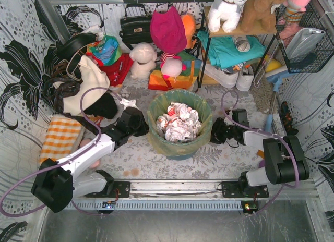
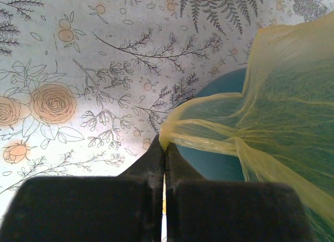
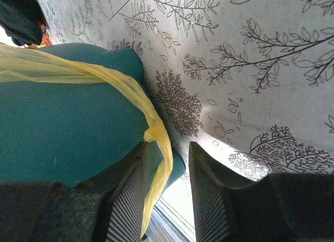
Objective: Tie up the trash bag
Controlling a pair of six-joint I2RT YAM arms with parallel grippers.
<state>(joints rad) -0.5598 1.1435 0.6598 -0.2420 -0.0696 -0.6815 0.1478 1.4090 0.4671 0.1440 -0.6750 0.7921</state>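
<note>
My left gripper [image 2: 164, 146] pinches the thin yellow-green plastic trash bag [image 2: 292, 96] — jaws shut. My right gripper [image 3: 167, 150] stands part-open (bag strand between).

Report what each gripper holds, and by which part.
The left gripper is shut on the trash bag, pinching a stretched fold of its overhanging rim. The right gripper holds nothing yet: its jaws stand apart around another strand of rim.

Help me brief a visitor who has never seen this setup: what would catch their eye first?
The trash bag, yellow-green and holding crumpled white paper, lines a teal bin in the middle of the scene. The left gripper is shut on its edge, while the right gripper stands open around a strip of it. Behind lies a jumble of handbags and plush toys.
</note>
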